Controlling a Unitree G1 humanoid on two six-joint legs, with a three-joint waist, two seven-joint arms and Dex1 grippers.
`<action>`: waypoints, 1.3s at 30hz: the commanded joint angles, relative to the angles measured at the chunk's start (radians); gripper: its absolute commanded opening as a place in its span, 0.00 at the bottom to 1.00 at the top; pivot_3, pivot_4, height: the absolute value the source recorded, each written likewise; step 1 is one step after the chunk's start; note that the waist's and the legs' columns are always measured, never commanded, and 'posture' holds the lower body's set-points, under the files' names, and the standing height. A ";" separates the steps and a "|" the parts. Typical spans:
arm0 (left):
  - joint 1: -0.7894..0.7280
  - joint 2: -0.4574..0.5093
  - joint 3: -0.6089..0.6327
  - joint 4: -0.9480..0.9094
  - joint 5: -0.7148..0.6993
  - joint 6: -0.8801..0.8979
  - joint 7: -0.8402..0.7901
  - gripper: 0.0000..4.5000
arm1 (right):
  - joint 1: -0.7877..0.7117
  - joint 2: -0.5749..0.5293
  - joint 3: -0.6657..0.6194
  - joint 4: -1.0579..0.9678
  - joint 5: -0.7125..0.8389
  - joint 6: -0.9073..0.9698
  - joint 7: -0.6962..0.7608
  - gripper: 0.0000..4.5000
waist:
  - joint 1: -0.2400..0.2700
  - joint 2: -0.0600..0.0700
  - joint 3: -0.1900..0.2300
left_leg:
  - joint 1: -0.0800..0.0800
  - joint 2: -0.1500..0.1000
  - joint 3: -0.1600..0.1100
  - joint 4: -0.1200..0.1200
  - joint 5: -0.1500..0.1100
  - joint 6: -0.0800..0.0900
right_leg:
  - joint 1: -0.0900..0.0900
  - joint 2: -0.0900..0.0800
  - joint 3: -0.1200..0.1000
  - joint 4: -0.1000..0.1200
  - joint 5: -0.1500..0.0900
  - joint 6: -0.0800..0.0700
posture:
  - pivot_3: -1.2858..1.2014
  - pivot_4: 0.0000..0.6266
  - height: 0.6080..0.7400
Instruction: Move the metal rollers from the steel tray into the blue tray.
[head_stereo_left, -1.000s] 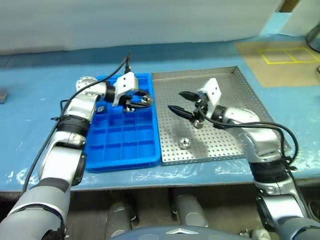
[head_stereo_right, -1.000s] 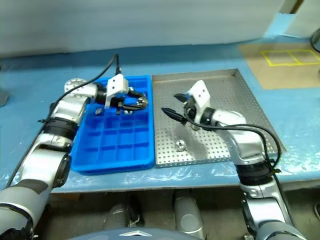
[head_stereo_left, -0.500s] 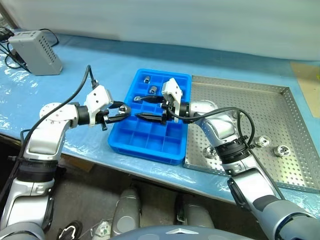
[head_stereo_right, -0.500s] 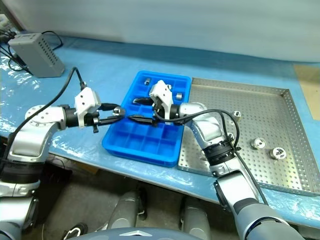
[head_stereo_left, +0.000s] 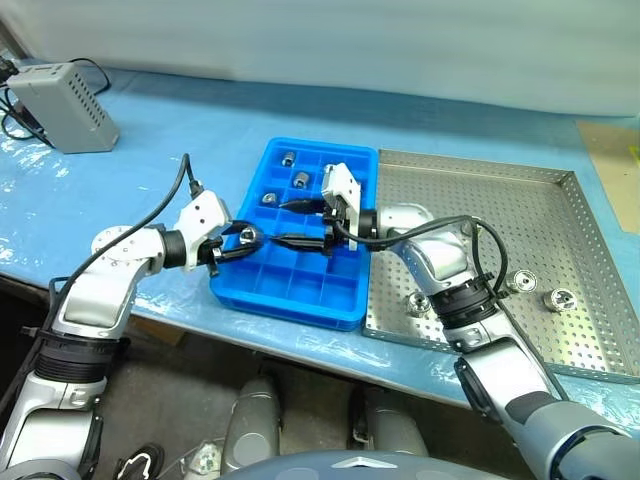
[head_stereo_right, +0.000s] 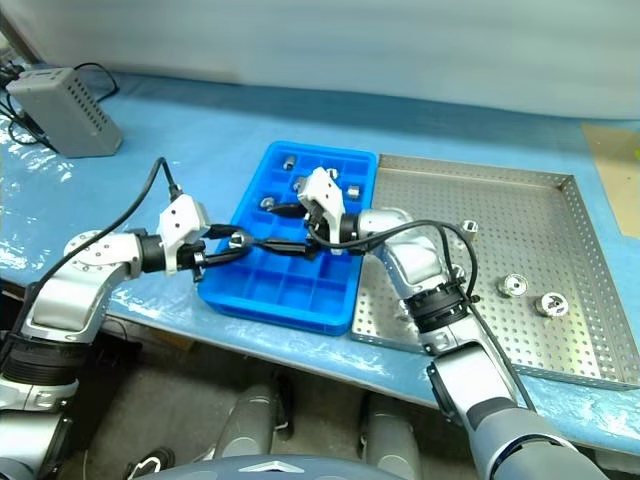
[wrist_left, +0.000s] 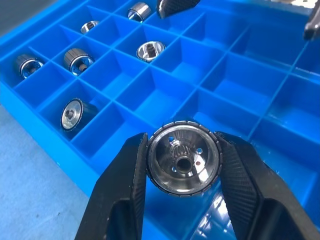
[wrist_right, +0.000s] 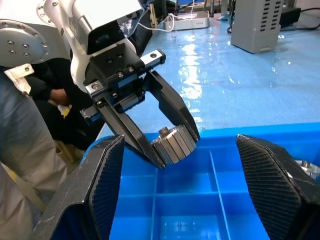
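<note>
Steel tray (head_stereo_left: 560, 215): right half of the head view, perforated floor mostly bare. Three metal rollers lie on it low in the frame, one (head_stereo_left: 417, 303) near the tray's lower left corner and two (head_stereo_left: 518, 283) (head_stereo_left: 563, 298) close together further right.

Blue tray (head_stereo_left: 290, 290): centre of the frame, its right rim against the steel tray's left rim. Several upper compartments already hold one roller each (wrist_left: 150, 49); the lower rows look empty.

Left gripper (head_stereo_left: 243, 242): at the lower left edge of the blue tray, clenched on a held roller (wrist_left: 183, 157). In its own wrist view the roller sits squarely between the two black fingers (wrist_left: 120, 197), bore facing the camera, above an empty compartment near the tray's rim. It hangs above the floor, not resting on it.

Right gripper (head_stereo_left: 300, 223): centre of the frame, over the middle of the blue tray, jaws spread wide and holding nothing, tips pointing toward the left gripper.

Step in hand, as I judge it: placing. The roller is carried over the blue tray and not yet released.

Next move calls for lowering the roller into the empty cell beneath it, inside the dividers, then parting the fingers. Risk: the roller may catch a divider wall and tip into a neighbouring cell.
</note>
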 joint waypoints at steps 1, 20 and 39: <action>0.007 0.026 0.017 0.017 0.000 -0.040 0.004 0.38 | 0.002 0.000 -0.012 -0.056 0.004 0.002 -0.005 0.81 | 0.001 0.000 0.000 | 0.000 0.000 0.000 0.000 0.000 0.000 | 0.000 0.000 0.000 0.000 0.000 0.000 | 0.53 0.24 1.00; -0.010 0.000 -0.032 0.121 0.017 -0.085 0.025 0.61 | 0.020 -0.022 -0.020 -0.069 -0.005 0.001 -0.026 0.81 | 0.001 0.000 0.000 | 0.002 0.000 0.000 -0.001 0.001 -0.001 | 0.000 0.000 0.001 0.001 0.000 0.000 | 0.52 0.24 1.00; -0.337 -0.088 -0.092 0.258 0.009 -0.181 -0.023 0.82 | 0.112 -0.203 -0.230 -0.189 0.068 0.121 -0.086 0.81 | -0.017 -0.001 -0.001 | 0.003 -0.001 0.001 0.001 0.001 0.000 | 0.002 0.000 0.003 0.000 0.000 0.000 | 0.44 0.24 1.00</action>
